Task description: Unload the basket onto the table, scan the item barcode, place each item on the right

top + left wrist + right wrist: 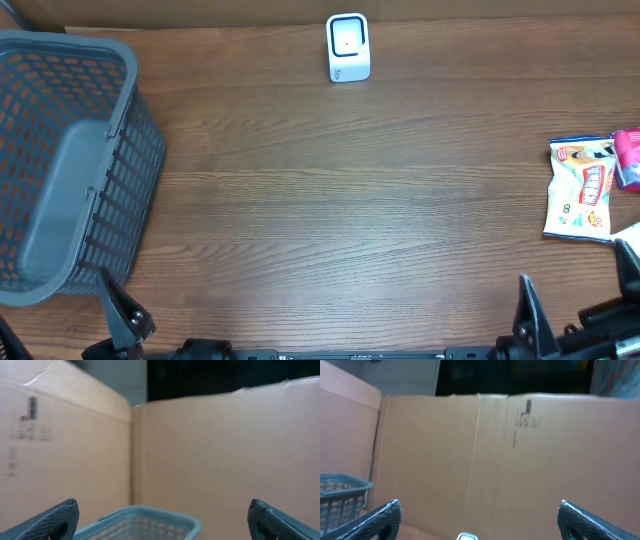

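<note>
— White and yellow, the snack packet [580,188] lies flat at the right edge of the overhead frame, on the wooden table [340,220]. Is anything touching it?
— We see a pink item [628,158] against its upper right corner, cut off by the frame edge. We cannot tell what it is.
— And the scanner?
— The white scanner [348,47] stands upright at the top centre of the overhead frame, well apart from the packet. In the right wrist view only its top edge shows, at the bottom centre.
— How do we read the hands?
— The right gripper [479,507] shows its two dark fingers at the lower corners of its own view, spread wide with nothing between them. The left gripper [162,510] looks the same, with its fingers far apart and nothing held. Overhead, both sit at the bottom edge, the right one nearer the packet.
— What else do we have?
— The grey-blue basket [140,150] fills the left side of the overhead frame, and its rim appears low in the left wrist view. Behind it all we see a cardboard wall [445,450], with faint print too blurred to read.
</note>
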Controlling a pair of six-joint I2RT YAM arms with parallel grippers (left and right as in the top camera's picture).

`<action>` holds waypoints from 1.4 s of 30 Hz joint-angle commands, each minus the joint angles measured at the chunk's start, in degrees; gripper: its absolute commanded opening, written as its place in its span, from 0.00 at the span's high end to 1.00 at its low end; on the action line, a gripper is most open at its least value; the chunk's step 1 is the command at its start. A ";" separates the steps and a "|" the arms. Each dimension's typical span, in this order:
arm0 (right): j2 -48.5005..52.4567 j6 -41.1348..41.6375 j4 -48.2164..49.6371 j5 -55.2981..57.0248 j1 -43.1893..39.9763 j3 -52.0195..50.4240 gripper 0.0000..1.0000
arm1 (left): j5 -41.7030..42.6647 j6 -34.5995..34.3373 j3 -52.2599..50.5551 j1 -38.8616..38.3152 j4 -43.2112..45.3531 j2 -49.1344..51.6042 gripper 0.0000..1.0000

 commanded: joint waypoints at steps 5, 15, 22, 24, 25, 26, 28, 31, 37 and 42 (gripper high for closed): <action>0.17 0.20 6.38 4.79 0.04 -9.33 0.00 | -6.47 8.04 -0.44 -0.24 -1.92 -0.85 0.00; 0.31 3.93 26.88 6.99 0.04 -27.21 0.00 | -5.95 8.02 -3.52 -0.33 -1.57 -0.87 0.00; 1.29 9.97 30.62 14.36 0.04 -36.81 0.00 | -5.88 6.67 -4.48 -0.44 -1.55 -0.87 0.00; 1.40 10.78 32.79 14.36 0.04 -39.93 0.00 | -5.84 6.64 -4.90 -0.44 -1.36 -0.87 0.00; 1.40 11.32 33.35 14.38 0.04 -41.64 0.00 | -5.25 6.64 -5.09 -0.44 -1.31 -0.87 0.00; 1.40 12.46 33.73 14.36 0.04 -43.06 0.00 | -4.35 6.64 -5.18 -0.44 -1.33 -0.87 0.00; 1.62 14.40 30.95 14.86 0.04 -43.50 0.00 | -2.38 6.64 -5.22 -0.42 -1.36 -0.87 0.00; 1.66 15.45 27.78 14.97 0.04 -43.54 0.00 | 0.79 6.69 -5.22 -0.31 -1.33 -0.87 0.00; 1.84 15.37 17.51 14.97 0.04 -43.52 0.00 | 6.14 6.69 -6.19 -0.33 -1.36 -0.87 0.00; 1.92 15.37 17.44 14.97 0.04 -43.52 0.00 | 6.91 5.92 -6.86 -0.33 -2.47 -0.85 0.00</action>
